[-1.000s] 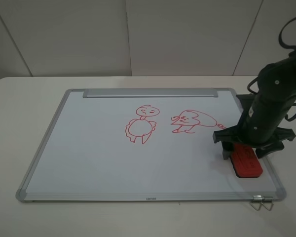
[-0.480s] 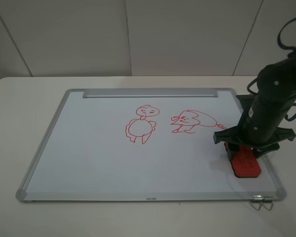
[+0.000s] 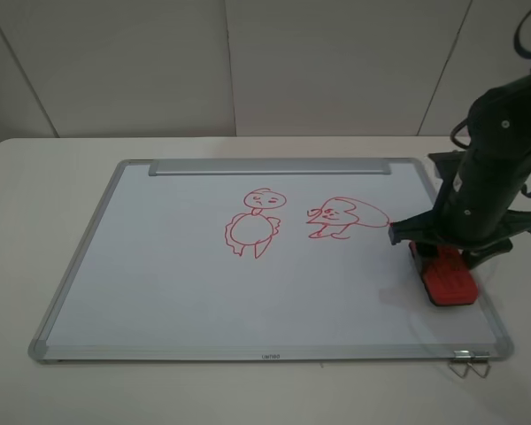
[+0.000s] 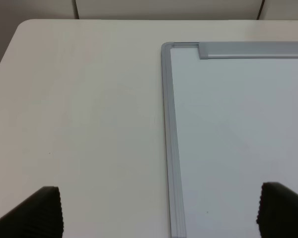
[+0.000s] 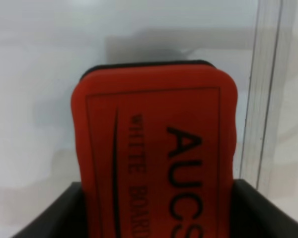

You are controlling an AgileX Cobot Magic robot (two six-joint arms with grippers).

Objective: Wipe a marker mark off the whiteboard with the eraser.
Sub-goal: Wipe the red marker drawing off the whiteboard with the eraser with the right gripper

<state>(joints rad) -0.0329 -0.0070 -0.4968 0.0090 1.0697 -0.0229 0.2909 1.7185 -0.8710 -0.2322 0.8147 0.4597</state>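
The whiteboard (image 3: 159, 283) lies flat on the table. The marker mark (image 3: 252, 226), a red upright round-bellied figure, sits near the board's middle. The red eraser (image 3: 446, 276) is at the board's right edge, far right of the mark. My right gripper (image 3: 442, 258) is shut on it from above. The right wrist view shows the eraser (image 5: 156, 148) with black lettering wedged between my two dark fingers (image 5: 54, 218), over the whiteboard (image 5: 39, 74). My left gripper (image 4: 164, 210) is open off the whiteboard, short of its front left, holding nothing, and is out of the high view.
A red sideways heart-shaped creature (image 3: 345, 217) is drawn between the mark and the eraser. The tray strip (image 3: 270, 166) runs along the board's far edge. A small metal clip (image 3: 467, 363) lies at the front right corner. A white wall stands behind the table.
My right gripper has moved away from the front edge with the eraser, which now sits higher and a bit further back. The left arm is not seen earlier.
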